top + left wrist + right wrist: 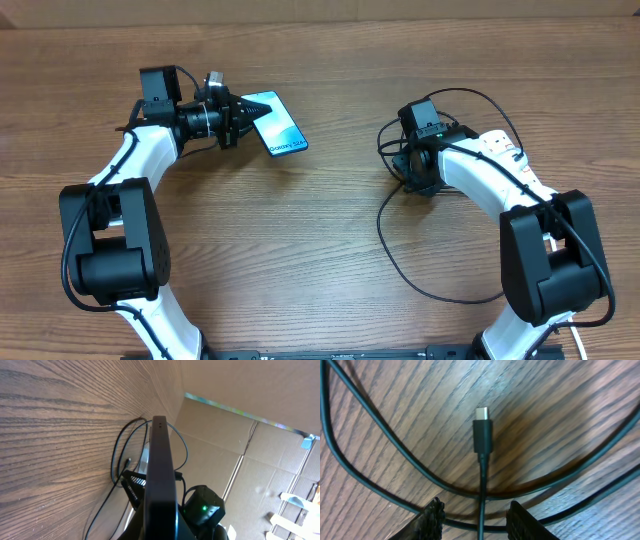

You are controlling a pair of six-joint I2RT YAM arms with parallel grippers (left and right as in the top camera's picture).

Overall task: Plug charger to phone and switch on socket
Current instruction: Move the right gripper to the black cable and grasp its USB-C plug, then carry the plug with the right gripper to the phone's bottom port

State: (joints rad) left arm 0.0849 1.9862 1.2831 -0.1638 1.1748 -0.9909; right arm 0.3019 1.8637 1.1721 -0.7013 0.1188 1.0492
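You are at the pick-up of the charger; the step in hand, as I judge it, is getting a hold on the cable just behind its plug tip.

Nearest in, your right claw points down at the bench. Its jaws are part open and astride the cable, one finger on each side, neither touching it (so nothing is held yet). The plug tip lies flat just ahead of the fingers, metal end pointing away from them, and other loops of the same cable cross beneath. The right arm is folded at the elbow, with the forearm reaching inward and the wrist bent down over the coil.

The next move calls for a pinch close behind the tip, keeping the tip straight so that you can steer it.

Farther out, across the bench, your left claw is clamped tight on one end of the phone. The phone is screen up, with its free end aimed toward the right arm. The left arm stretches forward with the wrist level. The phone is lifted off the bench.

The socket shows in no view.
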